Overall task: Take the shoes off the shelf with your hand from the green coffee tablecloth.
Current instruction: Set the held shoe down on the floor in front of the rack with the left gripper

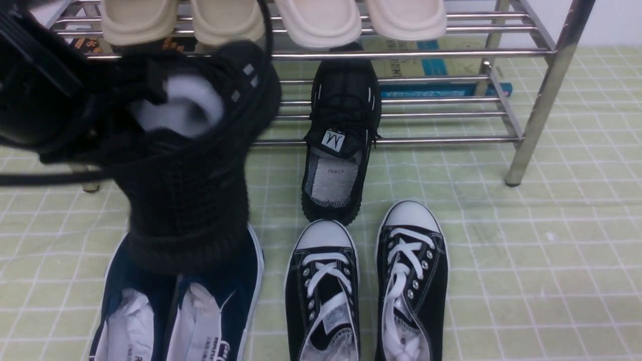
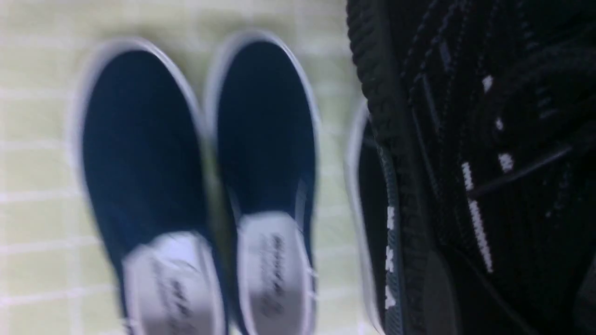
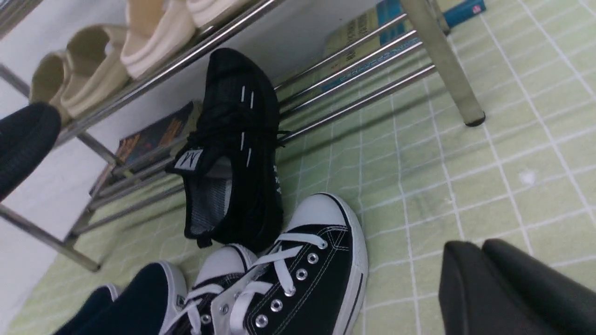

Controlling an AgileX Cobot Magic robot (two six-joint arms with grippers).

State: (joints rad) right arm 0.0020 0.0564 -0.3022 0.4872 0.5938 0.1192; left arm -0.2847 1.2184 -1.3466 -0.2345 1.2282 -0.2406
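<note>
One black knit shoe hangs in the air at the left, blurred, above the navy slip-ons. My left gripper is shut on this shoe, and its fingers are mostly lost in the dark knit. The other black shoe lies with its toe on the lower tier of the steel shelf and its heel on the green tablecloth. My right gripper is shut and empty, above bare cloth to the right of that shoe. It does not show in the front view.
Navy white-edged slip-ons lie under the lifted shoe. Black canvas sneakers with white toe caps sit beside them, just in front of the second knit shoe. Beige slippers fill the top tier. Flat boxes lie under the shelf.
</note>
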